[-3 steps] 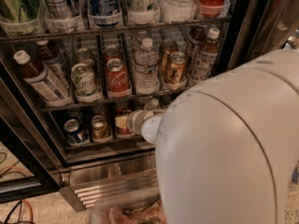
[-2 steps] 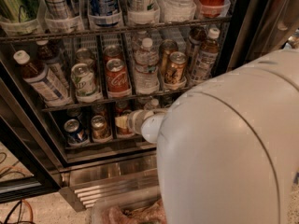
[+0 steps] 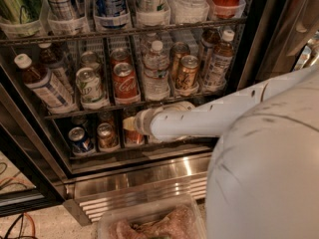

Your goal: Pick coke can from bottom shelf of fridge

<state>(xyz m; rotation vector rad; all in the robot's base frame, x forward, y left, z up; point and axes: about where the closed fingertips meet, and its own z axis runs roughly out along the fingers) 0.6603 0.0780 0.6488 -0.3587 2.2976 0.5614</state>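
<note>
Well, the gripper (image 3: 129, 124) sits inside the fridge (image 3: 245, 44) at the bottom shelf (image 3: 149, 152), at the tip of the white arm (image 3: 199, 119) that reaches in from the right. How wide it stands cannot be made out (the wrist and the shelf's shadow hide its working end). It is right at the coke can (image 3: 133, 138), the third can from the left on that shelf. Only the can's red lower body shows under the wrist, so whether it is touched or gripped is unclear.

Just left of it stands a bronze-gold can (image 3: 106, 136) and, further left, a blue can (image 3: 79, 140), each in its own lane. The arm lies across the right half of the shelf and covers whatever stands there. On the tier above, a second red can (image 3: 124, 81) stands over the gripper, with a pale green can (image 3: 88, 86) to its left and a water bottle (image 3: 156, 72) to its right. Below the shelf runs the ribbed steel grille (image 3: 149, 185), and a clear plastic tub (image 3: 149, 222) sits in front of it at the bottom edge.

Compared with a second ago, the gripper tip is still at about the same spot by the can. The arm's big white shell has dropped toward the lower right, uncovering more of the steel grille.
</note>
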